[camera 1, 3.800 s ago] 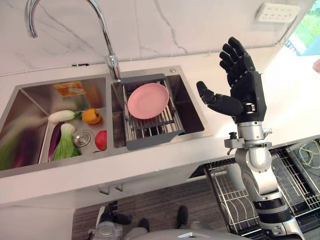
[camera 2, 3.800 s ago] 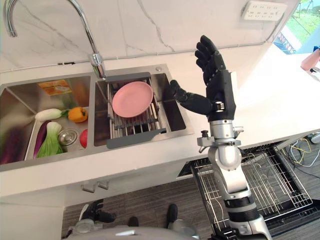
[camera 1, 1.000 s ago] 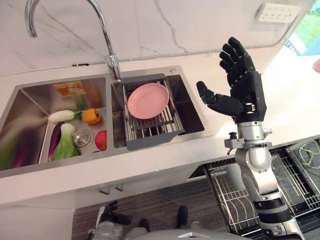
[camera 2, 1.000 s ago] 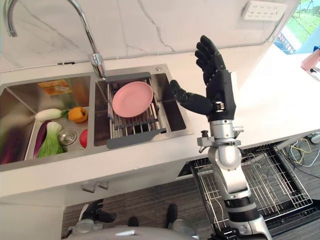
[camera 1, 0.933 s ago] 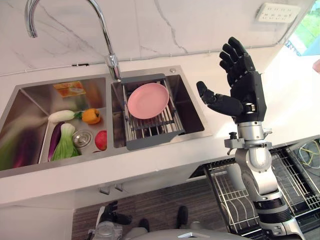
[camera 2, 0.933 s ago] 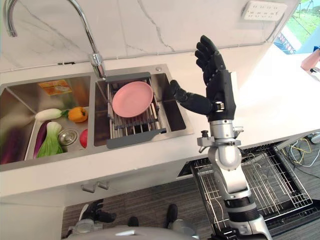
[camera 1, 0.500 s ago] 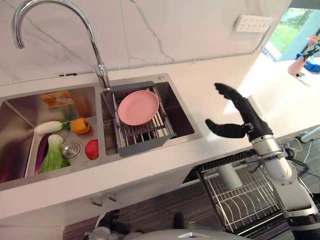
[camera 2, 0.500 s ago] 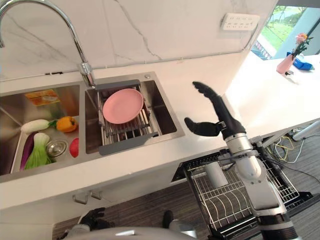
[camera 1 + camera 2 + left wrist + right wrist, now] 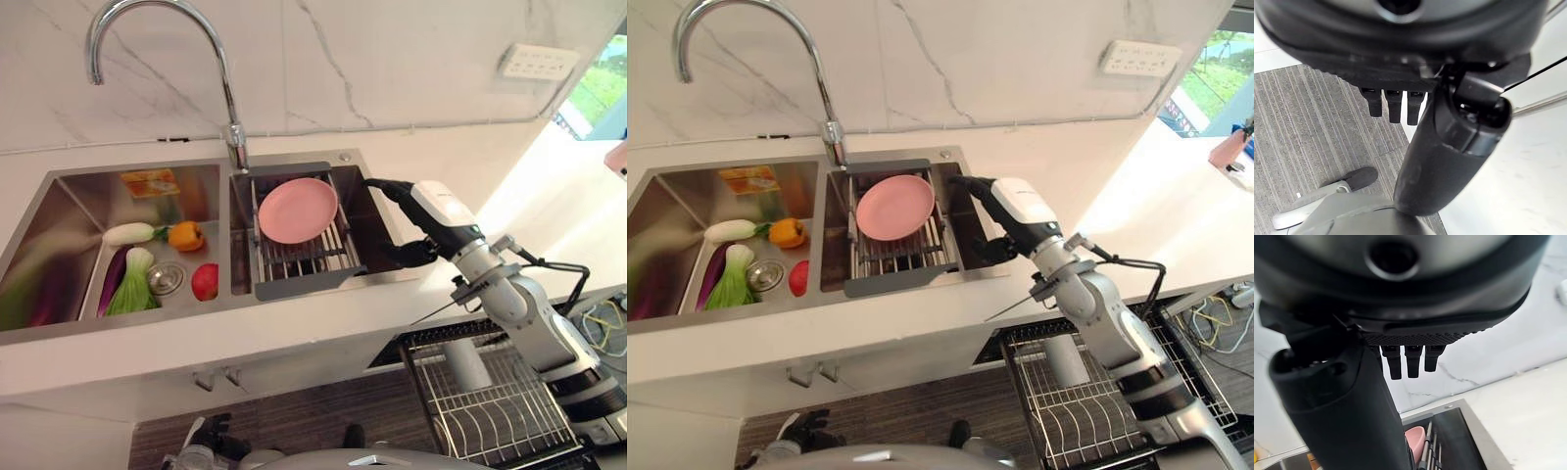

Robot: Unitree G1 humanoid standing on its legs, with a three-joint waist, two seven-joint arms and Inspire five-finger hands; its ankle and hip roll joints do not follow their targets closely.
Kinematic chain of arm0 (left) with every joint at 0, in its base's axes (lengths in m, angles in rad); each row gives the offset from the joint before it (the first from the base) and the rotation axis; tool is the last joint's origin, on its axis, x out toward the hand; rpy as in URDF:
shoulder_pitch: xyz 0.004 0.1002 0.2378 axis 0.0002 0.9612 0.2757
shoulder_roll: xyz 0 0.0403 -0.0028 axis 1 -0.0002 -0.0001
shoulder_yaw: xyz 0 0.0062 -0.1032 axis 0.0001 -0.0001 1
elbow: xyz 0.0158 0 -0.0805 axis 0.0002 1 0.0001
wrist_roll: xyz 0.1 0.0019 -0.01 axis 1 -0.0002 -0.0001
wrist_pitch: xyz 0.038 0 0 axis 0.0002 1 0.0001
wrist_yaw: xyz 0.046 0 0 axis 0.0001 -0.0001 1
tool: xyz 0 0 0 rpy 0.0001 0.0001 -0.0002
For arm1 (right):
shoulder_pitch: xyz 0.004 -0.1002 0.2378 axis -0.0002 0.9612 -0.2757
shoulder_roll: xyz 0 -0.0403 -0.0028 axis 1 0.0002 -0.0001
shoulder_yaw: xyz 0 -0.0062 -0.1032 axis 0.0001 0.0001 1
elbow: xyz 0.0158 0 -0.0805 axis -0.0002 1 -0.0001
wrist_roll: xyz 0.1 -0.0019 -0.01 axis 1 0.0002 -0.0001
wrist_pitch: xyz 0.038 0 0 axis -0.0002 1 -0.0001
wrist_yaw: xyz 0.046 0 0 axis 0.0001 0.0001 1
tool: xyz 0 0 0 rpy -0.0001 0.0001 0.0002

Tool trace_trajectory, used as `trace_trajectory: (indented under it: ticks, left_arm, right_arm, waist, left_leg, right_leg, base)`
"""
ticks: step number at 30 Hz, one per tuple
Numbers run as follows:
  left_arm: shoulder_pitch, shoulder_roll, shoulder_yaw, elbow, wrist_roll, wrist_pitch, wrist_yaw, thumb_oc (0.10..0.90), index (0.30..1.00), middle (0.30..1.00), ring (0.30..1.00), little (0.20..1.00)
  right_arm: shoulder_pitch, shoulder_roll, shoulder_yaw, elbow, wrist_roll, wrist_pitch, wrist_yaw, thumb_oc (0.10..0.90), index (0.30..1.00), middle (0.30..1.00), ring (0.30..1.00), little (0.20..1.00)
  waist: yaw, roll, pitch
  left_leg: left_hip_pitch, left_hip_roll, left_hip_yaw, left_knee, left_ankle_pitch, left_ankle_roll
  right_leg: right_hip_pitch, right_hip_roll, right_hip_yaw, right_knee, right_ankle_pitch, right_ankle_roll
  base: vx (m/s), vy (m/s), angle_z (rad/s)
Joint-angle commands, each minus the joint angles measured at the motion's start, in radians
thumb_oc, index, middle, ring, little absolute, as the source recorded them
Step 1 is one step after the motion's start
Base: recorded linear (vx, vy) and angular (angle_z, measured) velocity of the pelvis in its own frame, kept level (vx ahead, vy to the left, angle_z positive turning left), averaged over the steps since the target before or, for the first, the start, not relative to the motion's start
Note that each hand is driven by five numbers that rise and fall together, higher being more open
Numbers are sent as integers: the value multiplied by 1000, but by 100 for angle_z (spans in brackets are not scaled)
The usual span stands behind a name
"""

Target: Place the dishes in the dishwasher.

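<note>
Right robot hand [image 9: 416, 220] spread open beside the pink plate [image 9: 297, 210]
Left robot hand [image 9: 1400, 105], fingers straight, shows floor [image 9: 1308, 132] beneath

Access, as I read it from the head views:
- Right basin: a drain rack [image 9: 299, 257] spans it, carrying the pink plate [image 9: 297, 210]; I see open room above the plate.
- Faucet [image 9: 223, 88]: arches over the divider at the rack's back left corner, blocking that side.
- Right hand [image 9: 423, 220]: fingers spread, over the basin's right edge, beside the plate, apart from it.
- Tabletop [image 9: 509, 211] right of the sink: bare.
- Dishwasher rack [image 9: 495, 401]: pulled out below, open from above.
</note>
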Motion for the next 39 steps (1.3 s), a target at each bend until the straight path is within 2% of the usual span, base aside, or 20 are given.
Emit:
trace_trajectory:
  ticks: [1,8,9,13,16,22,25,29,30,31,32,35,39]
  left_arm:
    - [-30,29,-61,59,14,-21,15,800,900,900,900,900]
    - [-32,30,-64,68,11,-19,20,800,900,900,900,900]
    - [-27,32,-66,80,7,-18,22,800,900,900,900,900]
    - [-25,32,-71,90,7,-19,26,800,900,900,900,900]
    - [-28,29,-80,102,4,-17,32,800,900,900,900,900]
    - [-36,21,-88,107,-2,-17,38,800,900,900,900,900]
    - [-48,13,-98,110,-5,-18,43,800,900,900,900,900]
    - [-58,7,-109,114,-1,-19,54,800,900,900,900,900]
    - [-64,2,-115,114,3,-19,59,800,900,900,900,900]
    - [-65,2,-115,115,3,-19,59,800,900,900,900,900]
    - [-67,0,-119,114,4,-21,65,800,900,900,900,900]
    - [-76,-8,-131,117,11,-23,83,800,900,900,900,900]
    - [-80,-14,-137,117,7,-25,92,800,900,900,900,900]
  right_arm:
    - [-81,6,-32,-25,-72,-42,-97,800,900,900,900,900]
    - [-145,11,36,58,-142,-30,-102,800,900,900,900,900]
    - [-189,13,89,147,-182,-20,-109,800,900,900,900,900]
    - [-214,16,115,206,-214,-11,-125,800,900,900,900,900]
    - [-246,23,156,323,-282,15,-170,800,900,900,900,900]
    - [-273,26,190,402,-360,42,-205,800,900,900,900,900]
    - [-292,30,226,465,-446,70,-230,800,900,900,900,900]
    - [-294,34,238,529,-531,109,-313,800,900,900,900,900]
    - [-297,39,245,556,-582,134,-340,685,728,728,728,728]
    - [-298,41,246,560,-584,135,-345,478,418,418,418,418]
    - [-298,47,251,587,-618,160,-368,400,300,300,300,300]
    - [-302,73,271,650,-701,206,-422,400,300,300,300,300]
    - [-312,87,278,688,-732,239,-448,400,300,300,300,300]
  waist:
    - [24,-16,-60]
    - [51,-21,-57]
    - [79,-26,-56]
    - [97,-30,-54]
    - [126,-32,-51]
    - [138,-29,-49]
    - [148,-26,-48]
    - [153,-22,-47]
    - [155,-21,-48]
    - [154,-21,-48]
    - [156,-19,-48]
    - [161,-14,-51]
    - [162,-11,-55]
  left_leg:
    - [-116,26,-5,65,18,-38]
    - [-128,23,-33,66,23,-40]
    - [-139,17,-60,68,25,-43]
    - [-148,14,-81,66,30,-47]
    - [-173,6,-121,67,42,-57]
    - [-191,1,-153,69,50,-65]
    - [-204,-4,-177,70,56,-71]
    - [-214,-5,-196,70,62,-75]
    - [-217,-7,-201,69,64,-77]
    - [-218,-8,-203,69,64,-77]
    - [-220,-9,-205,70,66,-78]
    - [-221,-11,-212,70,68,-80]
    - [-221,-9,-215,69,69,-83]
  right_leg:
    - [0,-103,-43,145,-136,107]
    - [6,-108,-72,150,-139,106]
    - [13,-110,-102,151,-142,104]
    - [19,-112,-125,148,-143,103]
    - [28,-114,-170,146,-148,100]
    - [33,-115,-205,145,-154,97]
    - [39,-115,-232,144,-158,95]
    - [45,-116,-255,142,-163,94]
    - [46,-115,-262,142,-164,94]
    - [46,-115,-264,142,-164,94]
    - [47,-115,-268,141,-165,93]
    - [51,-113,-277,138,-170,91]
    - [56,-111,-281,131,-171,91]
  base:
    - [-4,7,24]
    - [-8,2,27]
    - [-16,-4,23]
    - [-1,-5,29]
    - [-1,-9,32]
    - [6,-6,30]
    - [22,-10,26]
    - [12,-10,19]
    - [9,-15,8]
    - [12,-12,10]
    - [8,-9,12]
    - [26,-13,8]
    - [9,-3,11]
